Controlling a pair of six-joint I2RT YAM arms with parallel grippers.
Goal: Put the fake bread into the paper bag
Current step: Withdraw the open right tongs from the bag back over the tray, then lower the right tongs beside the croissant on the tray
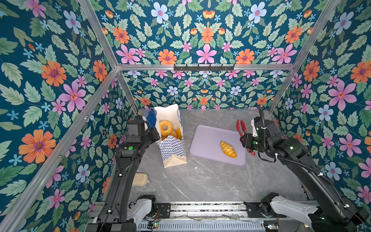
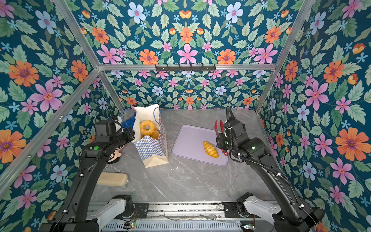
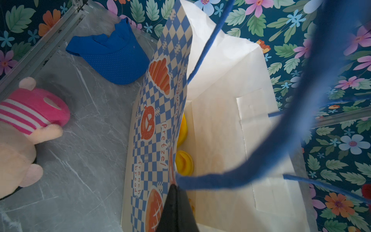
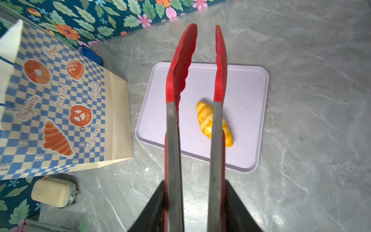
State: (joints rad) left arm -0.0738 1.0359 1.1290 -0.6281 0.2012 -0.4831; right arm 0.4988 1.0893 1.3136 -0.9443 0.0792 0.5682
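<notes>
The paper bag (image 1: pixel 173 148) (image 2: pixel 152 148) (image 4: pixel 60 100) stands open at the back left, cream with blue checks. A ring doughnut (image 1: pixel 165 127) (image 2: pixel 147 127) and other fake bread (image 3: pixel 183 161) lie inside it. My left gripper (image 1: pixel 155 131) (image 3: pixel 176 188) is shut on the bag's near rim, where a blue cord handle (image 3: pixel 251 166) joins. One golden croissant (image 1: pixel 228 149) (image 2: pixel 210 149) (image 4: pixel 206 120) lies on the lilac tray (image 1: pixel 206 140) (image 2: pixel 188 140) (image 4: pixel 247 100). My right gripper (image 1: pixel 245 140) (image 4: pixel 193 185) is shut on red tongs (image 1: pixel 241 125) (image 2: pixel 218 125) (image 4: pixel 180 70). The tong tips stand apart above the tray with nothing between them.
A blue visor cap (image 3: pixel 112 58) and a pink-striped plush doll (image 3: pixel 26 120) lie left of the bag near the wall. A cream box (image 1: pixel 140 179) (image 2: pixel 112 178) (image 4: pixel 52 191) sits at the front left. Floral walls enclose the grey marble table (image 1: pixel 210 180).
</notes>
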